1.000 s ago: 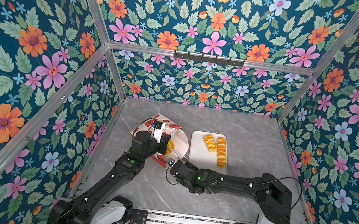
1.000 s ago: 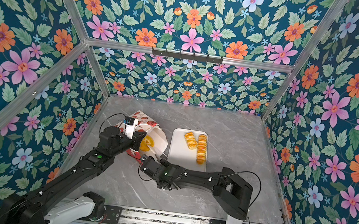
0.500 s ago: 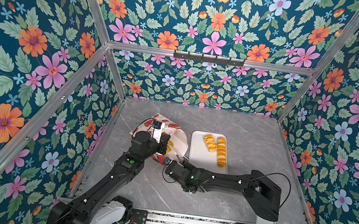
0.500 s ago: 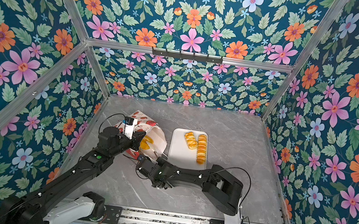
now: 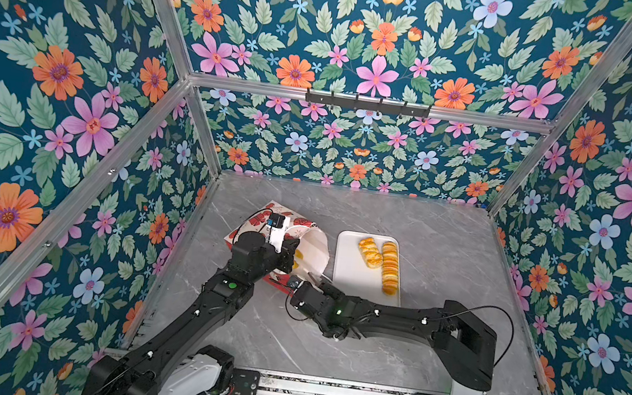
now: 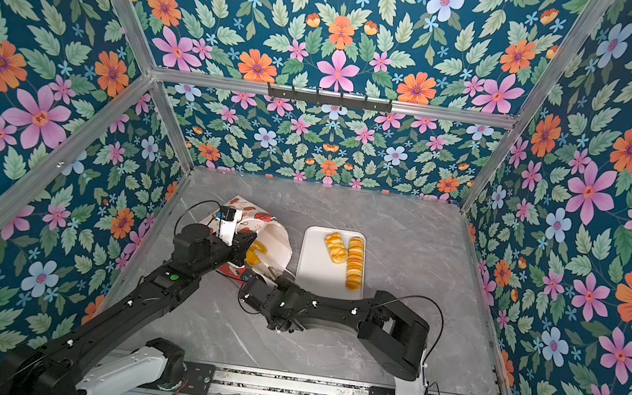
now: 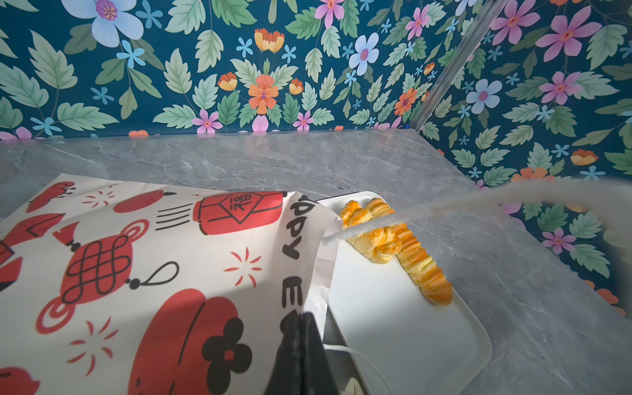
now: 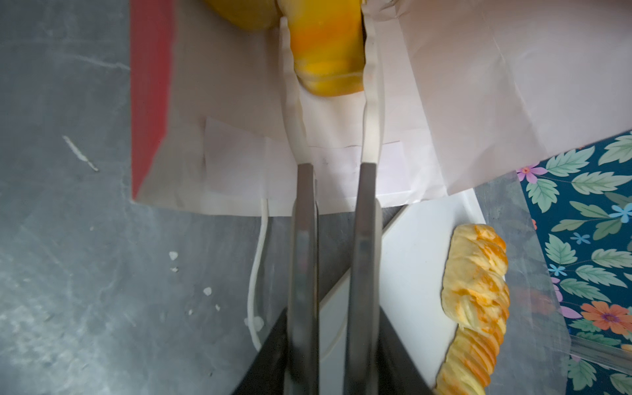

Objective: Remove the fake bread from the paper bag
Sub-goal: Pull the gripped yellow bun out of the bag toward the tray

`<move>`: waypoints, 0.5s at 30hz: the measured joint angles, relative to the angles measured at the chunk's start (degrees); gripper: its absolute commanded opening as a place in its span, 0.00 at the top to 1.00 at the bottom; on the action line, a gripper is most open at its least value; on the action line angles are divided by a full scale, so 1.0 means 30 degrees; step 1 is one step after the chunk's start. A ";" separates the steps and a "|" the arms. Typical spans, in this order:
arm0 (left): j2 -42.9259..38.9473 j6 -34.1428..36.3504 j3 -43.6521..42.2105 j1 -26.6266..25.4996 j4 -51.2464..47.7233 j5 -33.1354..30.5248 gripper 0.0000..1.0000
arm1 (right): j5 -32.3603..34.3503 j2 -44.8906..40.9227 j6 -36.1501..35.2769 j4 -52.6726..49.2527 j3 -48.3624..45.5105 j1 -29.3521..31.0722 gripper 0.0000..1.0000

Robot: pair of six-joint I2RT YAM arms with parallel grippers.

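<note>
The right gripper [image 8: 326, 34] is in! Over the last second its arm has edged toward the paper bag [image 7: 136, 256] and the jaws have drawn narrower. Now the long fingers [image 8: 302, 239] reach into the mouth with pads pressed to both flanks of a glossy yellow piece of fake bread [image 8: 325, 71].

The left gripper [image 7: 301, 328], jaws together, stays pinched on the bag's upper lip, propping it open. The bag lies on its side toward the counter's [image 5: 446, 246] left edge, just beside the tray [image 7: 393, 325]. The twist [image 5: 368, 252] and ridged loaf [image 5: 389, 267] already sit there.

The grasp looks set and the pull-out should follow. One worry is the cord handle [image 8: 260, 246], which could snag.
</note>
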 measured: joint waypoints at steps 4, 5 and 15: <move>0.0095 0.0000 0.0000 0.0000 0.0036 -0.0007 1.00 | -0.0867 -0.0991 0.0466 -0.0415 -0.0597 -0.0226 0.73; 0.0124 -0.0007 0.0000 0.0000 0.0036 -0.0007 1.00 | -0.1100 -0.1209 0.0590 -0.0481 -0.0750 -0.0299 0.73; 0.0189 -0.0007 0.0000 -0.0015 0.0168 -0.0415 1.00 | -0.3592 -0.3701 0.2499 -0.1792 -0.1960 -0.1231 0.75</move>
